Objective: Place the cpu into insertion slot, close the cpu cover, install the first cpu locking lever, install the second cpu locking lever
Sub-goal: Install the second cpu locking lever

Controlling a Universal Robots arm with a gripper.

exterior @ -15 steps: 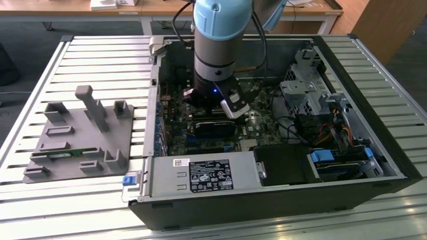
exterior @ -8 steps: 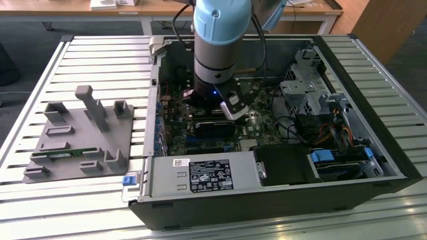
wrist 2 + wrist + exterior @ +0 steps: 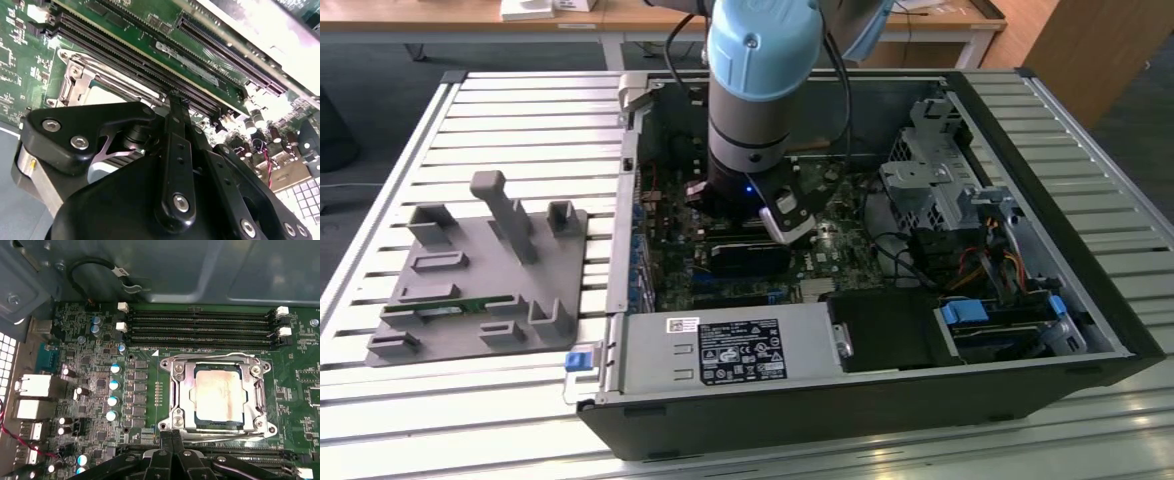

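2 black fingertips point(image 3: 172, 439) of the gripper point(image 3: 172, 436) press flat against each other in the first wrist view, with nothing between them, and they sit just beside the near edge of the insertion slot point(image 3: 176, 412) without visibly touching it. Taking the slot as landmark in that view: to its left stand rows of small capacitors and, farther out, the metal rear ports point(image 3: 35, 400); within it lies the cpu point(image 3: 218, 395), its dull silver top showing through the window of the cpu cover point(image 3: 252, 400), which lies flat down over the chip; beyond it run 4 long memory slots point(image 3: 200, 327) with white clips at their ends. In the second wrist view the closed gripper point(image 3: 176, 97) hangs over the motherboard point(image 3: 20, 55), the slot's silver corner point(image 3: 75, 82) to one side. In the exterior view the arm point(image 3: 754, 90) reaches down into the open computer case point(image 3: 1107, 330); a white label point(image 3: 740, 350) on the power supply carries print too small to read, and a grey fixture point(image 3: 487, 275) rests on the slatted table point(image 3: 387, 400) at the exterior view's left.
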